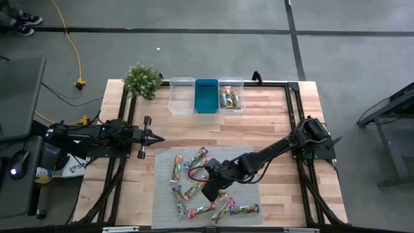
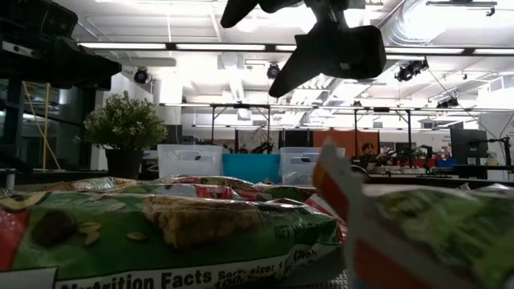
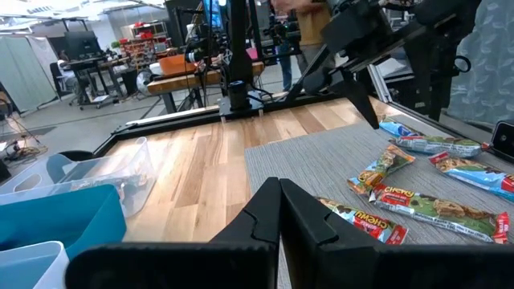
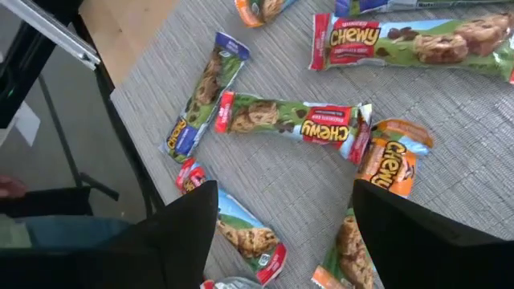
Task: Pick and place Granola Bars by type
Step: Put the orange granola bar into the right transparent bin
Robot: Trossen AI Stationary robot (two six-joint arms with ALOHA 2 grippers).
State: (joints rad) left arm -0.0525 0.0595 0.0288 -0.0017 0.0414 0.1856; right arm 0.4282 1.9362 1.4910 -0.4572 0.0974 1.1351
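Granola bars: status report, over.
Right gripper open, empty, over the granola bars on the grey mat. Left gripper shut, parked at mat's edge. Nothing blocking.

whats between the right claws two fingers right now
Nothing held: the open right claw hangs over bare grey mat, with granola bars just beyond its fingers, in the right wrist view.

Your high view looks straight down on the whole table (image 1: 272,123), far enough off to take in the floor around it. Your low view sits at tabletop height on the grey mat (image 1: 167,207), so close to the Granola Bars (image 2: 185,221) that they fill its lower half (the three bins (image 2: 253,167) stand beyond). Your left wrist view faces across the mat from its edge; your right wrist view looks down on it from close above. All four views share the mat's bars.
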